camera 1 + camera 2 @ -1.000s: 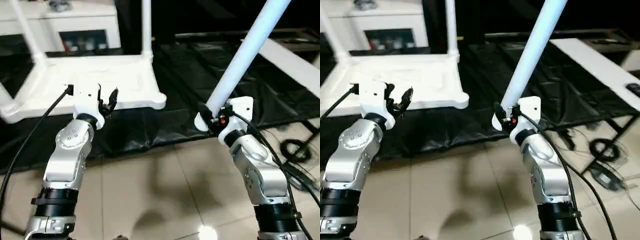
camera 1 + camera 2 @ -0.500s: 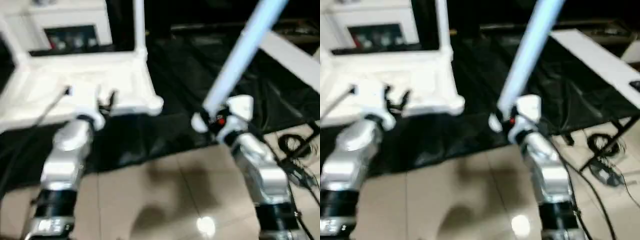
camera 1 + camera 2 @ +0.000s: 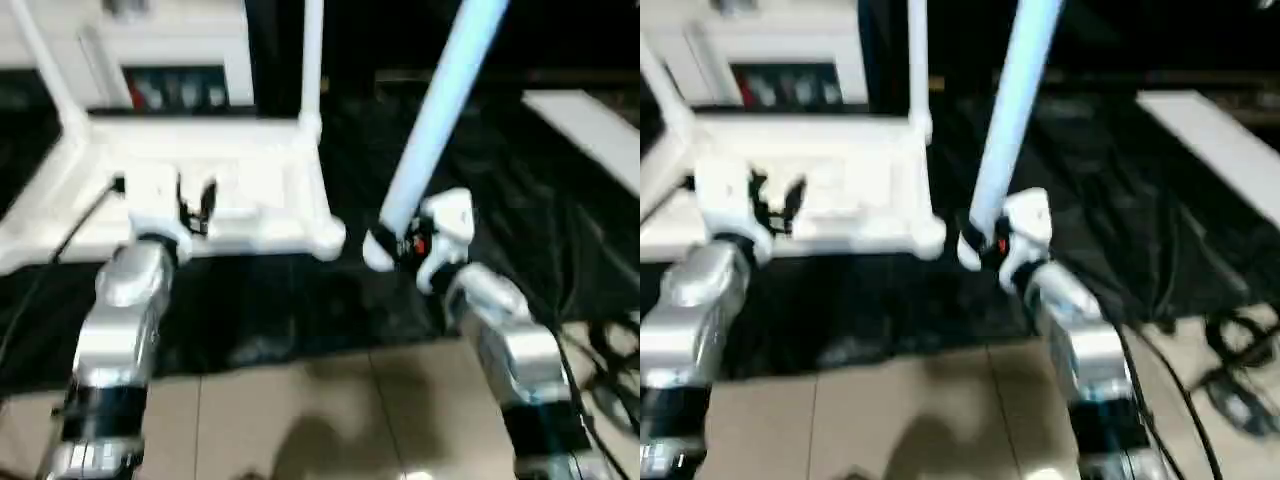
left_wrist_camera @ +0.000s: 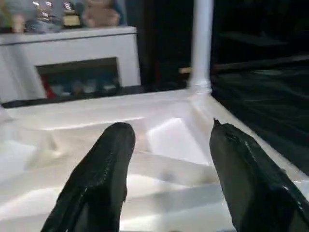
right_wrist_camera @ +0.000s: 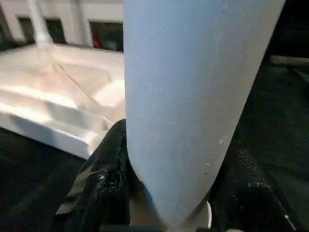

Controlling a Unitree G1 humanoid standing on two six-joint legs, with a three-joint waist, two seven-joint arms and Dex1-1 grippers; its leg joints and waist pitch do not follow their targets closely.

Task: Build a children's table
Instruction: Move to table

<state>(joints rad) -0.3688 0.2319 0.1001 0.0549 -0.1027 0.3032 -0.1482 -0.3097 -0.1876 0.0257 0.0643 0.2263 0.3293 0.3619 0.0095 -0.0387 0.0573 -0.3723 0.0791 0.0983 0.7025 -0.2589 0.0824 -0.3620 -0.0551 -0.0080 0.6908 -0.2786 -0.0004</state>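
- My right gripper [image 3: 392,243] has its fingers [image 5: 104,186] clenched on a loose white leg [image 3: 440,110], which rises steeply just beside the tabletop's near corner.
- The tabletop [image 3: 255,190] lies upside down on black sheeting [image 3: 300,300], two legs [image 3: 311,60] already standing in its far sockets.
- My left gripper [image 3: 195,197] hovers over the tabletop's ribbed underside, fingers [image 4: 104,174] spread and empty.

Beyond my work I see a white cabinet [image 3: 170,60] with a teddy bear [image 4: 100,13] on top, and black sheeting [image 3: 300,300] over beige floor tiles [image 3: 300,420].
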